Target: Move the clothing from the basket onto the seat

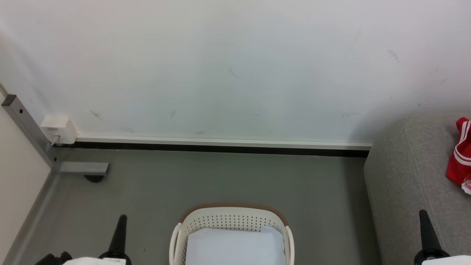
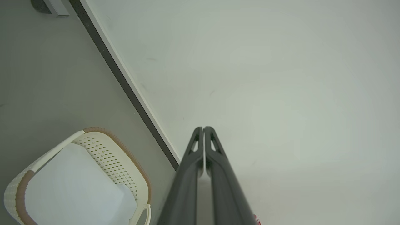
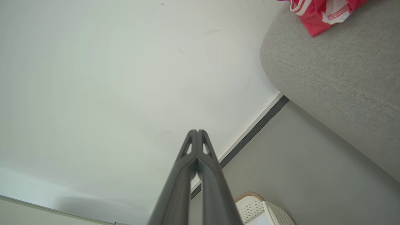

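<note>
Holding state: my left hand (image 2: 203,128) has its two dark fingers (image 2: 225,175) pressed together tip to tip, with nothing between them.
My right hand (image 3: 197,131): fingers closed flat against each other, gripping nothing.
Clothing (image 1: 460,154): red with white-striped trim, bunched on the seat, ahead of my right hand and to its right, well apart from it.
Seat (image 1: 408,176): light grey textured fabric with a rounded corner, just beside my right hand.
Basket (image 1: 235,208): on the floor (image 1: 220,180) between my two hands; cream perforated wall, brown rim, a flat white sheet (image 1: 235,246) lying inside.
Writing: a white patch (image 3: 339,11) on the clothing bears red marks too small to read.
Beyond both fingertips: a scuffed white wall (image 1: 220,73) above a dark baseboard strip (image 1: 220,148).
</note>
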